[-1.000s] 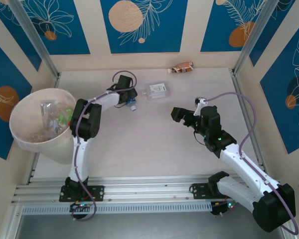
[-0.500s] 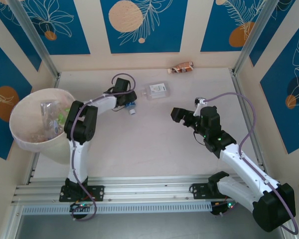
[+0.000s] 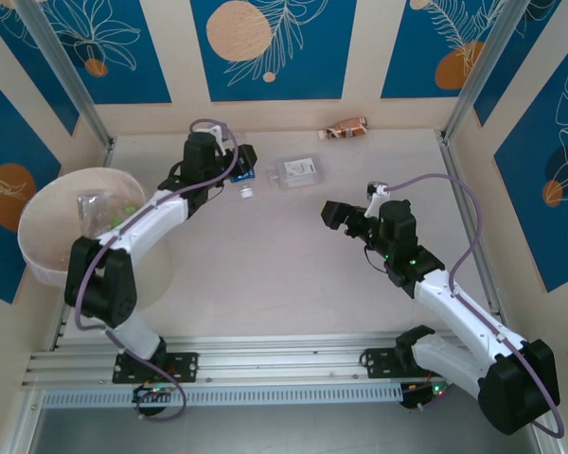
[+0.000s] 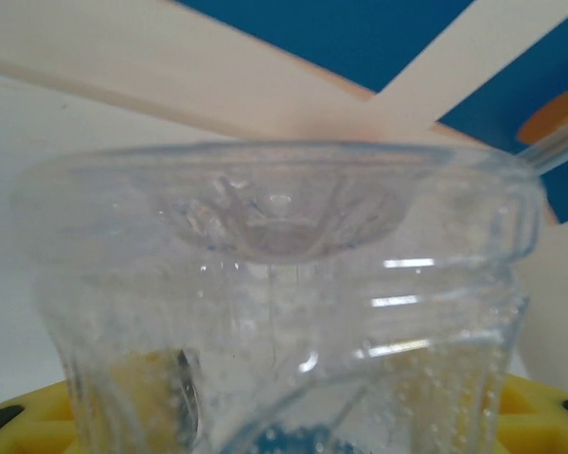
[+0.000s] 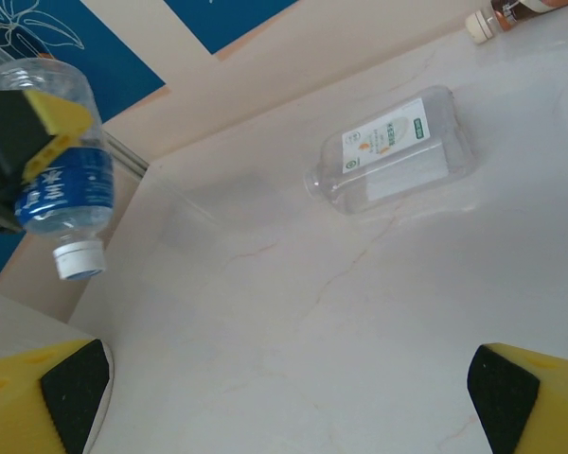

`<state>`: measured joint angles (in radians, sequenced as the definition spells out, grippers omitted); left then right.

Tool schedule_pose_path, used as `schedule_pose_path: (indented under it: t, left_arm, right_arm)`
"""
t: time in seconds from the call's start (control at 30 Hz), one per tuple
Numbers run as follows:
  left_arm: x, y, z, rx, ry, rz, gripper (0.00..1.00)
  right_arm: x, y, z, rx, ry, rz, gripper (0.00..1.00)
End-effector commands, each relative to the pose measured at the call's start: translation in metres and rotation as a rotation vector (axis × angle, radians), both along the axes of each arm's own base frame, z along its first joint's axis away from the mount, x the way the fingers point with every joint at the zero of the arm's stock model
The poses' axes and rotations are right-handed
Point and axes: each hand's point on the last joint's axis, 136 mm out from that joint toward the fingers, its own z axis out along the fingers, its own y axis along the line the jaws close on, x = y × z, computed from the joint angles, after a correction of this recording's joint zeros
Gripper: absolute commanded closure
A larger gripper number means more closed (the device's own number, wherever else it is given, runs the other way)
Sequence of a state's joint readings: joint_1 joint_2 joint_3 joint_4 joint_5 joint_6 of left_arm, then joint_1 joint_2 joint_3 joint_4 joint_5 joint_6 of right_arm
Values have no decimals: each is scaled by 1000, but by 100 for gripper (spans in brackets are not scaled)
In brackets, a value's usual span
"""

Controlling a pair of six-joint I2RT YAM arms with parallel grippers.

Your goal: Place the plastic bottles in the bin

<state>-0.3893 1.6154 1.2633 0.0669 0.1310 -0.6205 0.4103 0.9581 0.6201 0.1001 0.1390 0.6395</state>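
One blue-labelled bottle (image 5: 71,184) is hanging cap-down, clamped in my left gripper (image 3: 239,172) for carrying to the bin (image 3: 24,222), while my right gripper (image 3: 329,216) is hovering open.

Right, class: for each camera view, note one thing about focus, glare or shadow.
Left wrist: the blue-labelled bottle sits so close it looks soft, with white glints on its ribs. Right wrist: sharp on the flat clear bottle, with a faint sheen on the table below it. Top external: evenly lit and sharp, no harsh glare or hard shadows.
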Motion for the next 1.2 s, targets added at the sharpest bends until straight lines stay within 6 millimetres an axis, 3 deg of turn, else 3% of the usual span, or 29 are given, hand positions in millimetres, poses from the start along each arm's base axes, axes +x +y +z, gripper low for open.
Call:
schedule_pose_path:
  t: [0.0,0.23,0.4,0.53,0.8,0.97,1.17]
  left_arm:
    - [-22,-13,36,-51,-101,-113,57]
    - [-64,-13,105,-110,-234,-222,59]
    - [-96,6,146,-78,-333,-205,59]
    - [-120,30,168,8,-394,-145,59]
    - [-138,72,168,212,-354,-5,61]
    - [-159,98,180,315,-334,57,61]
    - [-180,166,177,573,-311,309,61]
  right_arm:
    - [1,4,5,25,-27,13,0]
    - [2,5,6,31,-33,12,0]
    - [2,8,5,34,-32,22,0]
    - [3,12,6,41,-32,34,1]
    - [4,26,18,64,-62,108,0]
    - [4,38,27,34,-128,155,1]
    - [14,46,27,5,-155,164,0]
